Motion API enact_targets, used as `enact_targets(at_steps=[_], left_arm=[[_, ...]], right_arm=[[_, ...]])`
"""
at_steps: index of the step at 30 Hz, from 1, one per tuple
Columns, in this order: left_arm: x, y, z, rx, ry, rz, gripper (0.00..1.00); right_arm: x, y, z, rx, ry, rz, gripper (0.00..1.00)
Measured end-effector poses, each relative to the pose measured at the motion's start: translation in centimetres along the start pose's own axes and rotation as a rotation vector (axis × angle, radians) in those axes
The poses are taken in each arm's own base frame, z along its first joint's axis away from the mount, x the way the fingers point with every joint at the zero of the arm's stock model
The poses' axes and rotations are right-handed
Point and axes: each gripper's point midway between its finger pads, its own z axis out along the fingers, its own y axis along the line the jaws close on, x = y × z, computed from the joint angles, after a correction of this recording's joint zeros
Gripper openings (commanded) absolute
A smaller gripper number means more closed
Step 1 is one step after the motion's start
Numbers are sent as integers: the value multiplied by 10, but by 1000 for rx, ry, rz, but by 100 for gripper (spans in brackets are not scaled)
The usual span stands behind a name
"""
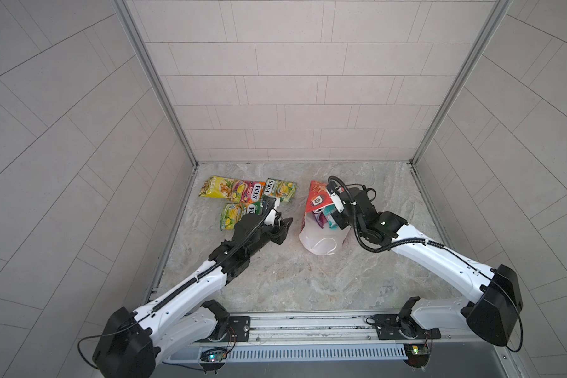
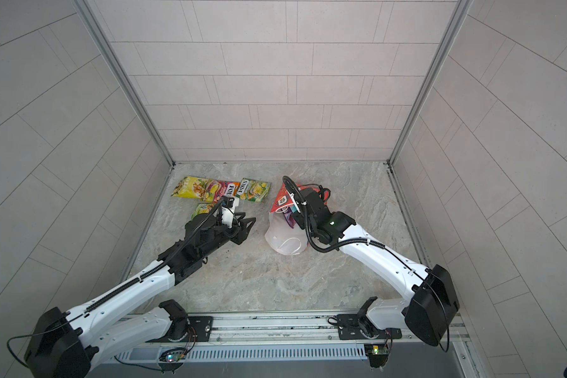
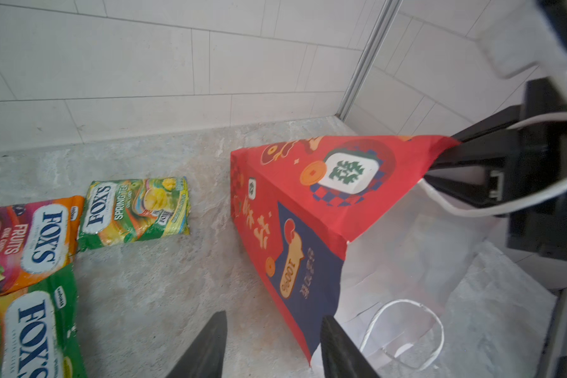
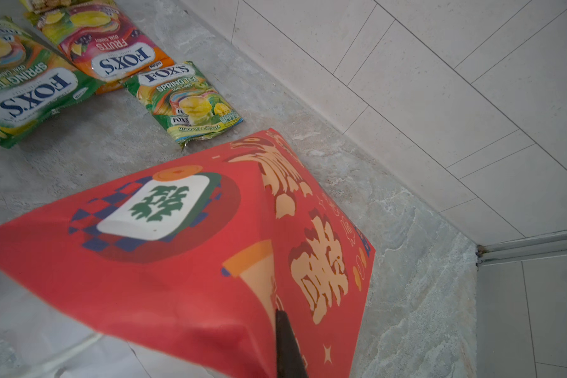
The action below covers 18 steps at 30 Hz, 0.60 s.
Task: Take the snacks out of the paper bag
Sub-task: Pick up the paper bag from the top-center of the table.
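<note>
Grey tabletop: four snacks are laid far left. The paper bag, right of them, is pinched shut-tight at its rim by the right gripper. Two packets inside should likely be picked next by the half-open, empty left gripper.

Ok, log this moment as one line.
left gripper: open, beside paper bag | right gripper: shut on bag rim | table: four packets | in bag: purple packet, teal packet

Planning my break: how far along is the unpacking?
Done: four glossy snacks lie on the stone table: plain yellow packet, pink-orange FOX'S packet, far green FOX'S packet, near green FOX'S packet. In hand: the right gripper pinches the red paper gift bag at its rim; the left gripper hovers open, empty. Remaining: purple packet and teal packet inside the bag.
</note>
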Motion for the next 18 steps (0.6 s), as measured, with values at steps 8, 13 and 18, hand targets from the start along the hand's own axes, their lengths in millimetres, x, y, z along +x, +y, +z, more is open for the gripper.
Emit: enact_targets(at_steps=[8, 13, 18], left_arm=[[-52, -57, -16, 149, -70, 48, 33], [-58, -71, -10, 194, -43, 50, 28], [-69, -84, 3, 225, -3, 41, 23]], right_arm=[[-19, -6, -1, -35, 92, 148, 0], [-25, -14, 3, -54, 148, 258, 0], [-31, -23, 8, -83, 178, 362, 0]])
